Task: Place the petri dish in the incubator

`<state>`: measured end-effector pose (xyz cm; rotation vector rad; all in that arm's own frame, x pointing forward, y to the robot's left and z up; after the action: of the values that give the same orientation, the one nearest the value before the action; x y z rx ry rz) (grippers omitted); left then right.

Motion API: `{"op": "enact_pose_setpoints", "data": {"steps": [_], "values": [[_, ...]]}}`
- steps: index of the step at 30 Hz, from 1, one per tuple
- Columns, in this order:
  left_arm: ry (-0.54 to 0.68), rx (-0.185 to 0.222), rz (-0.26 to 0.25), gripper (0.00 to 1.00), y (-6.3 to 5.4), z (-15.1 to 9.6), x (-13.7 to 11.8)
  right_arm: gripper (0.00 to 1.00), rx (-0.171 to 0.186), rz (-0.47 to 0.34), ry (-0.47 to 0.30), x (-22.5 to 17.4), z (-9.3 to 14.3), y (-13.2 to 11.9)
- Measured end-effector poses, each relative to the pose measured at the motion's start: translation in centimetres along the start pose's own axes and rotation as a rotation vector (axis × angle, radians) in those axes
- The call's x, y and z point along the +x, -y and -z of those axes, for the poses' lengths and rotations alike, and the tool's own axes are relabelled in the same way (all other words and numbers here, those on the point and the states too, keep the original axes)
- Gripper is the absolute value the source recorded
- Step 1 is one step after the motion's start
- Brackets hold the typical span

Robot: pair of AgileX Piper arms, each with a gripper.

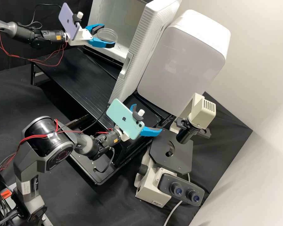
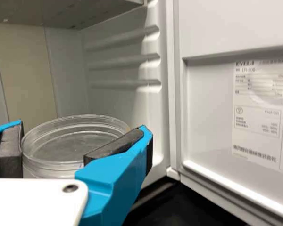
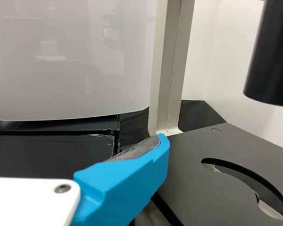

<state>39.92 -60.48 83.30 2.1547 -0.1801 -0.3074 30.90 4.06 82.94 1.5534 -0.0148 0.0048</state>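
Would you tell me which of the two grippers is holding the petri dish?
The left gripper, at the open incubator, clamps the petri dish; the right gripper, by the microscope stage, is open and empty.

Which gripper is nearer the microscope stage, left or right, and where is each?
Right. The right gripper hangs at the microscope stage edge; the left gripper holds the petri dish far off at the incubator opening.
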Motion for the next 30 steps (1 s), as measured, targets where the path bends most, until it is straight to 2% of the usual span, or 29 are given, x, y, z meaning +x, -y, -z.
{"op": "enact_pose_setpoints", "data": {"steps": [7, 13, 18, 21, 25, 27, 30], "values": [[0.01, -0.012, 0.014, 0.0, -0.4, -0.9, 2.0, 1.0, 0.0, 0.0, 0.0, 0.0, 0.0, 0.0], [0.024, -0.021, 0.052, 0.0, 0.6, -1.7, 3.2, 1.0, 0.0, 0.0, 0.0, 0.0, 0.0, 0.0], [-0.005, -0.048, 0.083, 0.0, 1.3, -1.4, 3.8, 1.0, 0.0, 0.0, 0.0, 0.0, 0.0, 0.0], [-0.026, -0.042, 0.1, 0.0, 1.8, -0.9, 4.2, 1.0, 0.0, 0.0, 0.0, 0.0, 0.0, 0.0], [-0.062, -0.03, 0.107, 0.0, 2.4, 0.0, 4.9, 1.0, 0.0, 0.0, 0.0, 0.0, 0.0, 0.0], [-0.084, -0.042, 0.112, 0.0, 2.7, 0.5, 5.2, 1.0, 0.0, 0.0, 0.0, 0.0, 0.0, 0.0], [-0.116, -0.057, 0.105, 0.0, 2.5, 1.4, 5.6, 1.0, 0.0, 0.0, 0.0, 0.0, 0.0, 0.0]]}}
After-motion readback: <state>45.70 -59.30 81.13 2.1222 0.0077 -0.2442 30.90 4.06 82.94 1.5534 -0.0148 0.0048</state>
